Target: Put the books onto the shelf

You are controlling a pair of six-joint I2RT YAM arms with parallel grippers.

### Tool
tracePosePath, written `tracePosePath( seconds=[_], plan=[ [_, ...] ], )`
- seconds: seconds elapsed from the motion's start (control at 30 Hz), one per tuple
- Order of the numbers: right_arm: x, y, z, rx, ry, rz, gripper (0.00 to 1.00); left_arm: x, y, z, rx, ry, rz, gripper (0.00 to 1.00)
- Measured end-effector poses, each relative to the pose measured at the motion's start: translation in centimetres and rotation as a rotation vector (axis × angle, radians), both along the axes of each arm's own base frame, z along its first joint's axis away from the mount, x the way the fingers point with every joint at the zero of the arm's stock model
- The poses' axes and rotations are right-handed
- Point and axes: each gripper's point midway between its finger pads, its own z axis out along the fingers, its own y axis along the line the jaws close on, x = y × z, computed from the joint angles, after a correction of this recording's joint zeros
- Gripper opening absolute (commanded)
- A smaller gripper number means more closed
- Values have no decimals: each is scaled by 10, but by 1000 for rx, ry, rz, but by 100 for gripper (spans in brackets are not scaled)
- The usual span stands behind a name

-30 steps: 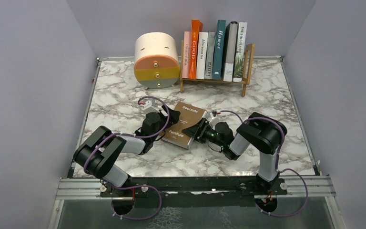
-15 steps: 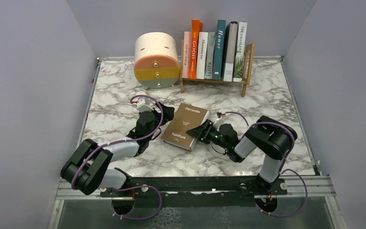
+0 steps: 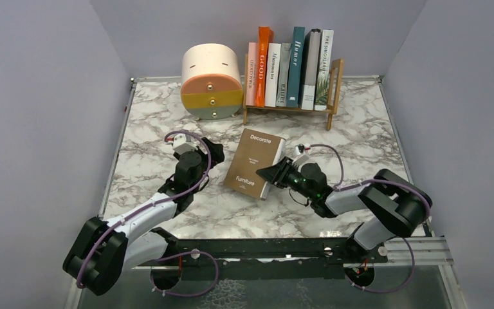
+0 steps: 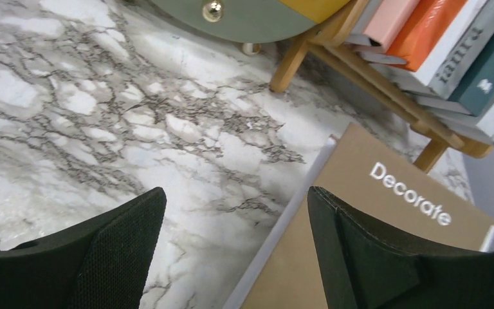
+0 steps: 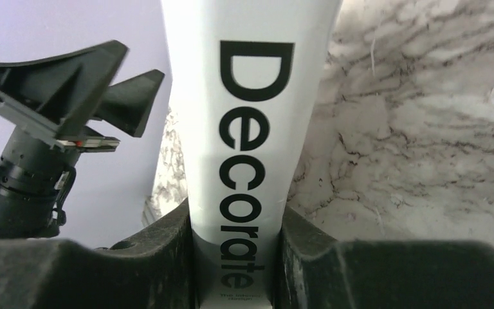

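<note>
A brown book (image 3: 252, 166) titled "Decorate Furniture" is held up over mid-table, cover up. My right gripper (image 3: 276, 174) is shut on its white spine (image 5: 251, 96), which fills the gap between the fingers (image 5: 167, 244) in the right wrist view. My left gripper (image 3: 207, 149) stands open just left of the book, not touching it. In the left wrist view the open gripper (image 4: 236, 193) straddles the book's (image 4: 373, 219) near white edge, with marble under the left finger. Several books (image 3: 289, 67) stand upright on the light-wood shelf (image 3: 289, 111) at the back.
A round cream, orange and yellow drawer box (image 3: 211, 80) stands left of the shelf, touching its end. The shelf's wooden leg (image 4: 291, 61) and a drawer knob (image 4: 213, 9) lie ahead of the left gripper. Grey walls close in the marble table (image 3: 154, 138).
My right gripper has shut on the book's spine and drawn it a little right and back. The left arm has pulled away to the left, off the book.
</note>
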Motion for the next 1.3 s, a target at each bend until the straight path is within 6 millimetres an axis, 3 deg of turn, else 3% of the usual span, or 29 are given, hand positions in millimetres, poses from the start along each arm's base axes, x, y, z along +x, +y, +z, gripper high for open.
tracePosePath(
  seconds=[0.07, 0.33, 0.5, 0.63, 0.9, 0.97, 1.07, 1.3],
  plan=[
    [2, -4, 8, -25, -31, -13, 6, -2, 4, -6, 32, 27, 11, 75],
    [13, -20, 42, -149, -147, -67, 1, -4, 11, -10, 83, 61, 25, 76],
    [19, -35, 83, -231, -257, -107, 1, -7, 15, -9, 100, 68, 28, 76],
    [24, -52, 151, -269, -396, -173, 1, -8, 15, -3, 106, 66, 27, 76],
    [47, -111, 307, -419, -624, -469, 1, 3, 10, 13, 130, 77, 21, 97],
    [55, -124, 333, -478, -650, -550, 1, 4, 9, 8, 141, 95, 14, 99],
    [68, -145, 352, -606, -662, -659, 1, 2, 7, 1, 153, 122, 4, 99],
    [105, -190, 359, -890, -609, -802, 1, 2, 7, -2, 173, 148, -7, 99]
  ],
)
